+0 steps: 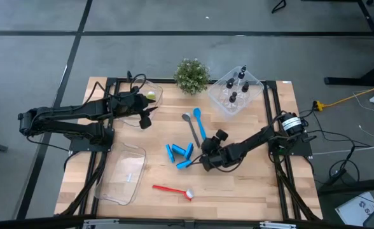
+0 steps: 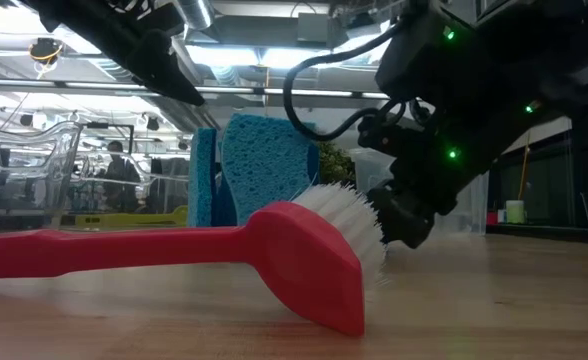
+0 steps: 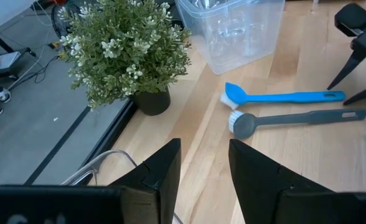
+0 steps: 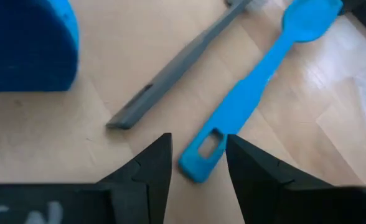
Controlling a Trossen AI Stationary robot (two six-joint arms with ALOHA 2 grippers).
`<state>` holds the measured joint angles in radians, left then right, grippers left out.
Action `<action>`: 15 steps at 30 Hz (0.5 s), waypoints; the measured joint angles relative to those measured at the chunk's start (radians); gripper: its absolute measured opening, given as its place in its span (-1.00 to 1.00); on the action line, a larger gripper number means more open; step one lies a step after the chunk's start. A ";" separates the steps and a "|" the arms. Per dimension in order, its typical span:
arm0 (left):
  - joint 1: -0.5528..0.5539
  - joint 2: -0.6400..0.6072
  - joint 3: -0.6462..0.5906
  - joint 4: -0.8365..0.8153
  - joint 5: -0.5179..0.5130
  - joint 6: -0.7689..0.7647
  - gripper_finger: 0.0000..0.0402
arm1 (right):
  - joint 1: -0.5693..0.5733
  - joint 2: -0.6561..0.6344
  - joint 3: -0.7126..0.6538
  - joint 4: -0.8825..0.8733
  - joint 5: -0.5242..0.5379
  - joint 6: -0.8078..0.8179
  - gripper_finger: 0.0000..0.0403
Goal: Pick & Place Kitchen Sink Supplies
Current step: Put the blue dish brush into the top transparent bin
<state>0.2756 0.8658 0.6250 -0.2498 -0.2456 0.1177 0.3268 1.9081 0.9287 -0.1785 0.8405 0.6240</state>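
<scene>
Right gripper (image 4: 197, 163) part-open and empty astride the thin blue plastic brush's (image 4: 256, 93) handle end; left gripper (image 3: 203, 163) likewise agape, empty.

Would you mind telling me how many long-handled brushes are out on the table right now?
3 lie on the table: the blue brush and the grey brush side by side mid-table, and the red brush near the front edge. Something yellow-green in the bin by the left arm is small and round, not a fourth.

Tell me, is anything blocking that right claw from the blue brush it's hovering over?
Nothing visible does. The right gripper is open, with the handle end of the blue brush showing right between its fingers. The grey brush lies beside it, apart, and a blue sponge sits off to one side.
</scene>
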 joint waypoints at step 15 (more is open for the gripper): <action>0.000 0.000 0.000 -0.001 0.000 -0.001 -0.35 | 0.001 -0.095 0.000 -0.045 -0.044 0.000 -0.25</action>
<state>0.2757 0.8658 0.6247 -0.2504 -0.2455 0.1170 0.3279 1.8126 0.9283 -0.2237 0.7962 0.6236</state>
